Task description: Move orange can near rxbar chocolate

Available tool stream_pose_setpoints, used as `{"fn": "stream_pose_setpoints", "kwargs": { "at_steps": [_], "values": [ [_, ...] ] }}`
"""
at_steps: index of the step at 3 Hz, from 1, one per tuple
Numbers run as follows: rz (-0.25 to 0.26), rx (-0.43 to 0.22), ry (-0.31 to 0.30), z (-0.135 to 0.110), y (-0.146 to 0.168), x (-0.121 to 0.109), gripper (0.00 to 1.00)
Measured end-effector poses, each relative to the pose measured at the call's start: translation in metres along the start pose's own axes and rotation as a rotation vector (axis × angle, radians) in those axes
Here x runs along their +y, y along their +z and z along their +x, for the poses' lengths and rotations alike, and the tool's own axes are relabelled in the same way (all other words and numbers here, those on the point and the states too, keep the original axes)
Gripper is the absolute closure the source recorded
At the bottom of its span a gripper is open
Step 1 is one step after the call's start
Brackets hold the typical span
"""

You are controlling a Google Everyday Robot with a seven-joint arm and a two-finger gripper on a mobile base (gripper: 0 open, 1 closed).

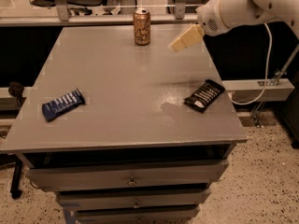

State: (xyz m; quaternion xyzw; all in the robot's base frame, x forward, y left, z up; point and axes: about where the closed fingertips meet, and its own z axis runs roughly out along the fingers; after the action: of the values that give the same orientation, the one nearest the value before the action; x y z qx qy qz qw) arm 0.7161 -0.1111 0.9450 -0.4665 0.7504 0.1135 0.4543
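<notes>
The orange can (142, 26) stands upright at the far edge of the grey table (117, 83), near the middle. The rxbar chocolate (204, 95), a black wrapper with white stripes, lies flat near the table's right edge. My gripper (180, 43) hangs in the air above the far right part of the table, to the right of the can and apart from it, with nothing in it. The white arm (233, 8) reaches in from the upper right.
A blue wrapper with white stripes (63, 104) lies near the table's left edge. Drawers (131, 178) sit below the tabletop. A white cable (267, 69) and a rail run along the right side. Chairs stand behind the table.
</notes>
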Motion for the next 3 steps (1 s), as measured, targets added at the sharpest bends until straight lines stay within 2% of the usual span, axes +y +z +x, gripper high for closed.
{"fn": "stream_pose_setpoints", "kwargs": {
  "at_steps": [1, 3],
  "values": [
    [0.011, -0.092, 0.059, -0.015, 0.047, -0.009, 0.00],
    [0.019, -0.244, 0.133, -0.044, 0.136, -0.038, 0.00]
  ]
}}
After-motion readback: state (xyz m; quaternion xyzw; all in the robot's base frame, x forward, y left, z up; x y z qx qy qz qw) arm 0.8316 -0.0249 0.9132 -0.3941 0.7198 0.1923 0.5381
